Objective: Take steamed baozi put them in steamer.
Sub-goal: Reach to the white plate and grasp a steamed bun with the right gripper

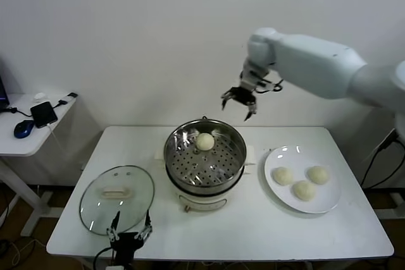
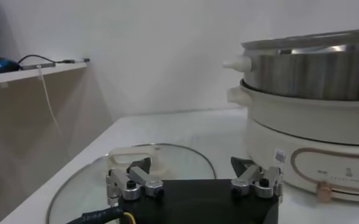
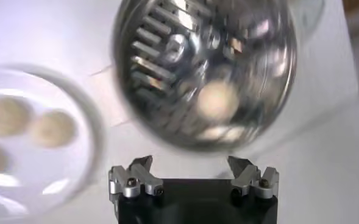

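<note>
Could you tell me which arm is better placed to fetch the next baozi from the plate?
Right: its gripper hangs open above the steamer, beside the plate; the left gripper sits by the lid.

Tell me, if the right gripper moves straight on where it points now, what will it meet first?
Probably the steamer: the open right gripper points down toward its basket, near the baozi inside.

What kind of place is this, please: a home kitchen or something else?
Probably a lab or test room, not a kitchen: a plain white table against a bare wall, holding only the steamer, its glass lid and a plate of baozi.
</note>
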